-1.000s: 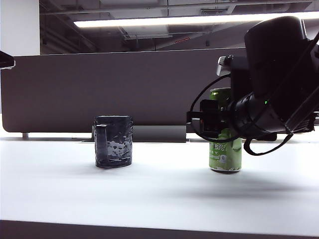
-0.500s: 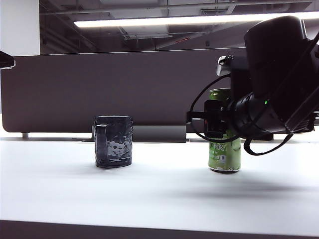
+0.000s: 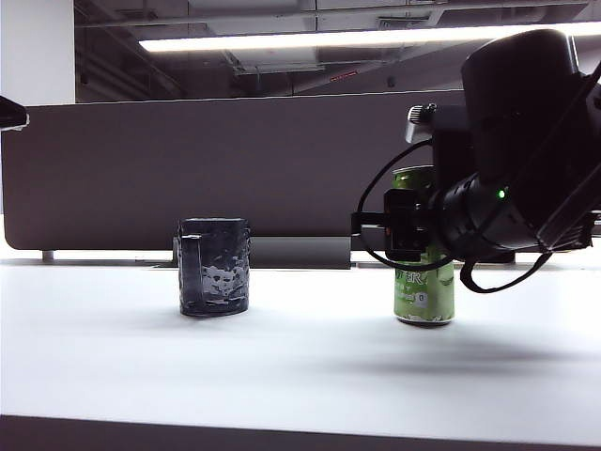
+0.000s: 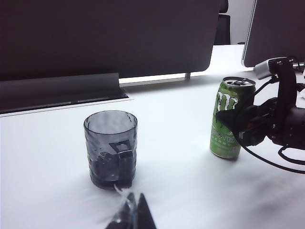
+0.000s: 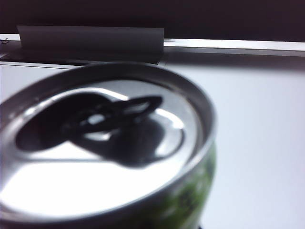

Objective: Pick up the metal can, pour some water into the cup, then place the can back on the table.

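Can (image 3: pixel 424 293) stood upright on the table (image 3: pixel 300 366), well right of the cup (image 3: pixel 214 266), with the right gripper (image 3: pixel 406 225) clamped round its middle. Thin, slick, open-topped, it probably needed a gentle mid-body hold. Left gripper (image 4: pixel 131 215) looked closed, empty, near the cup.

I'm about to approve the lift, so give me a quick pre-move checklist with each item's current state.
1. Right gripper closed around the can: ok.
2. Can upright on the table: ok.
3. Can already opened for pouring: ok, the tab is lifted over a dark opening in the right wrist view.
4. Cup upright, apart from the can: ok.
5. Left gripper well away from the can: ok.
6. Water inside the can: cannot tell.
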